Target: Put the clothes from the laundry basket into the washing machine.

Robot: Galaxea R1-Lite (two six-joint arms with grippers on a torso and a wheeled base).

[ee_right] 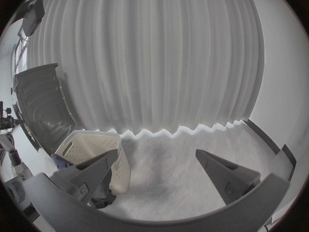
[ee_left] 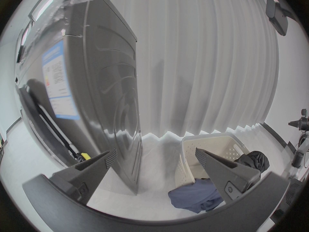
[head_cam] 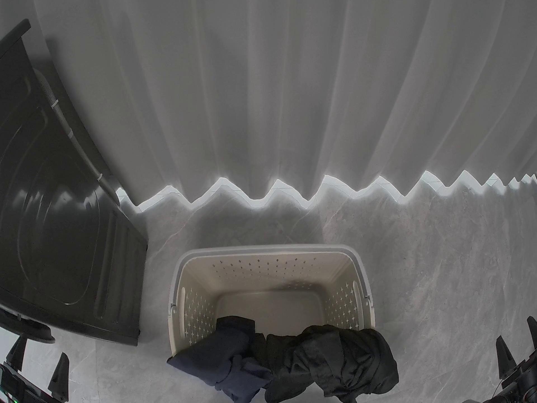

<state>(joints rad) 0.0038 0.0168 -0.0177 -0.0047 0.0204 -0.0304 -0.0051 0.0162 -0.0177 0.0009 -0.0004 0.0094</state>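
Note:
A cream laundry basket (head_cam: 268,253) stands on the floor straight ahead. A dark blue garment (head_cam: 218,359) and a black garment (head_cam: 341,359) hang over its near rim. The dark washing machine (head_cam: 61,236) stands to the left of the basket. My left gripper (head_cam: 38,365) is low at the left, open and holding nothing. My right gripper (head_cam: 517,345) is low at the right, also open with nothing in it. The left wrist view has its gripper (ee_left: 156,153) between the washing machine (ee_left: 103,91) and the basket (ee_left: 209,149), with the blue garment (ee_left: 196,195) near one fingertip. The right gripper (ee_right: 156,154) faces bare floor beside the basket (ee_right: 87,144).
A long white curtain (head_cam: 279,85) hangs behind the basket, its hem just above the grey marble floor (head_cam: 447,264). Open floor lies to the right of the basket.

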